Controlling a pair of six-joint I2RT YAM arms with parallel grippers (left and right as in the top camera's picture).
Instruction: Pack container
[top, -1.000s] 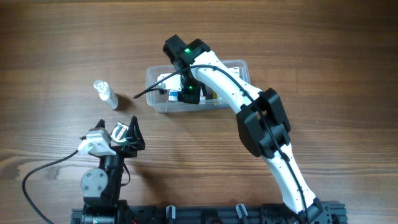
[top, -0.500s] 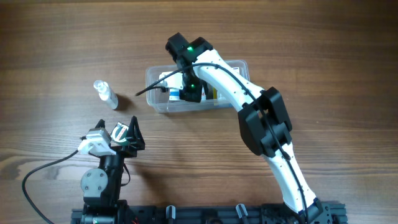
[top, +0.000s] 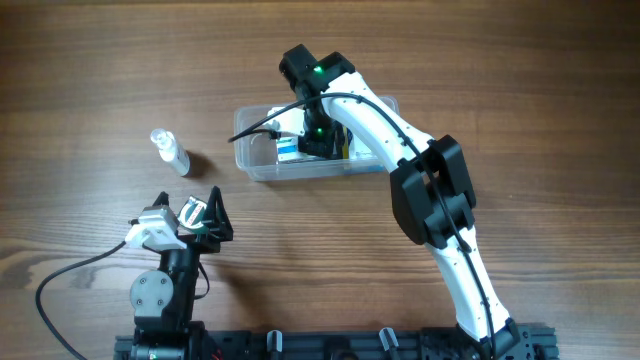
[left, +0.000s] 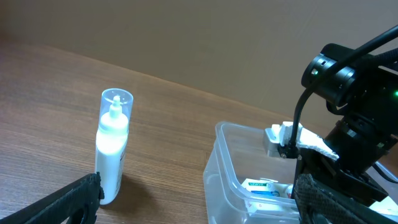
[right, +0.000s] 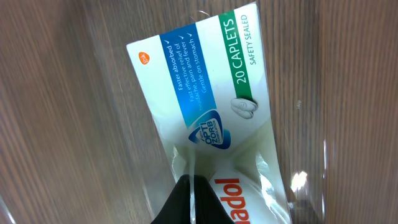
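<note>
The clear plastic container (top: 256, 162) stands at the middle of the table, and its near corner (left: 225, 163) shows in the left wrist view. My right gripper (top: 314, 141) reaches down into it. Its fingers (right: 193, 186) are shut, pinching a fold of the clear bag wrapped around a white, blue and green caplet box (right: 200, 81). That box (top: 289, 148) lies inside the container, toward its left half. My left gripper (top: 200, 214) stands open near the front left, apart from everything, with nothing between its fingers (left: 74, 196).
A small clear spray bottle (top: 170, 151) with white contents stands upright to the left of the container, also seen as the bottle (left: 113, 146) in the left wrist view. The right arm (top: 430, 200) stretches from the front right over the container.
The right gripper has shifted to the right inside the container, and the bagged box has slid right with it. The left arm has not moved.
</note>
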